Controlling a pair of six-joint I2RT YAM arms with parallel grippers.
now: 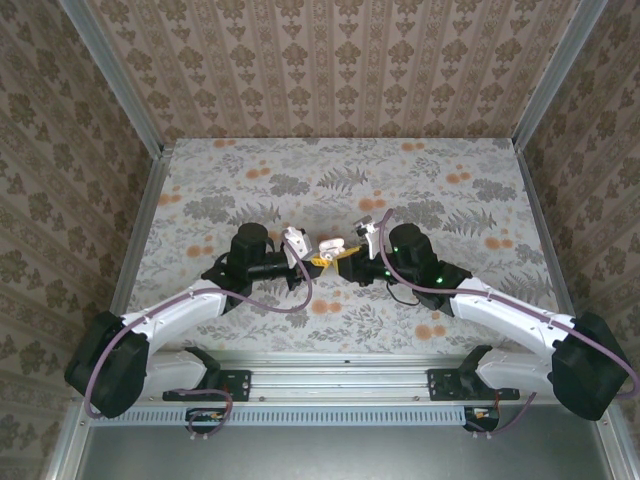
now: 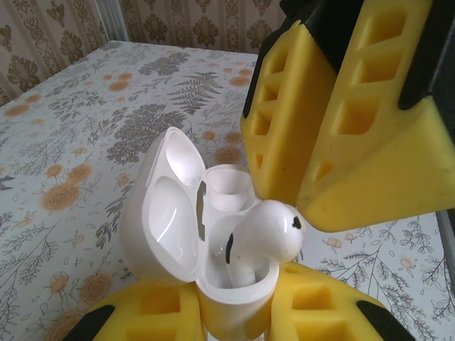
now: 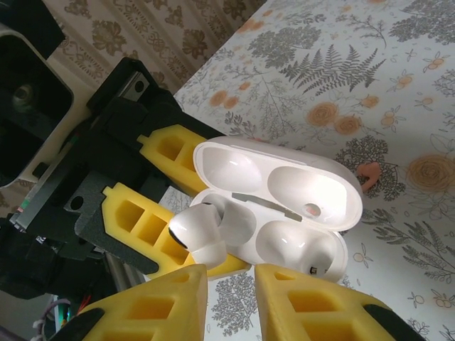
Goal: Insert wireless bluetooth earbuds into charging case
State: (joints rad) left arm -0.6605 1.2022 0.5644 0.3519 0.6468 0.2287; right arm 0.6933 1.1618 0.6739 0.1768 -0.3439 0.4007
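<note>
My left gripper (image 2: 234, 312) is shut on a white charging case (image 2: 167, 220), gripping its base with the lid swung open. A white earbud (image 2: 266, 231) stands stem-down in one socket of the case, its head still above the rim. The second socket (image 3: 291, 245) is empty. My right gripper (image 3: 231, 284) is open just in front of the case (image 3: 284, 177), and its left fingertip nearly touches the earbud (image 3: 195, 231). A small coral-pink earbud (image 3: 371, 174) lies on the table beyond the case. From above, both grippers meet at the case (image 1: 328, 248) mid-table.
The table (image 1: 440, 180) is covered with a floral cloth printed with orange flowers and grey ferns. Patterned walls close in the back and both sides. The aluminium rail (image 1: 340, 385) with both arm bases runs along the near edge.
</note>
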